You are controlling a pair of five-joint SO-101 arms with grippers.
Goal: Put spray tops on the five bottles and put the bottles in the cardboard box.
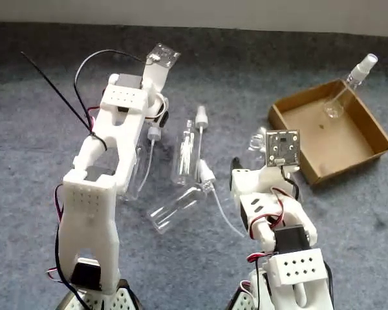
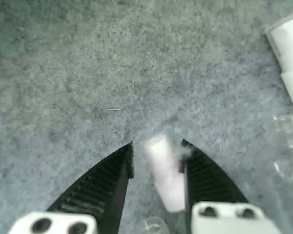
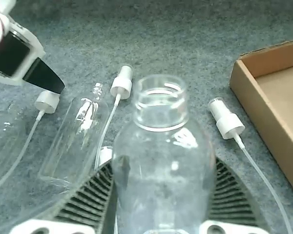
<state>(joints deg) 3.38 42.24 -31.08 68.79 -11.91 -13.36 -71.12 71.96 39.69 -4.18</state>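
My right gripper is shut on a clear open-necked bottle with no top, held just left of the cardboard box. My left gripper stands open low over the carpet, with a white spray top between its fingers. That spray top lies with its tube trailing back. Two more clear bottles lie mid-table. Loose spray tops lie beside them. A capped bottle leans in the box's far corner.
Another clear bottle lies partly under the left arm. Grey carpet covers the table. The box's near wall stands close to the right gripper, and a spray top lies between them. A wall edge runs along the back.
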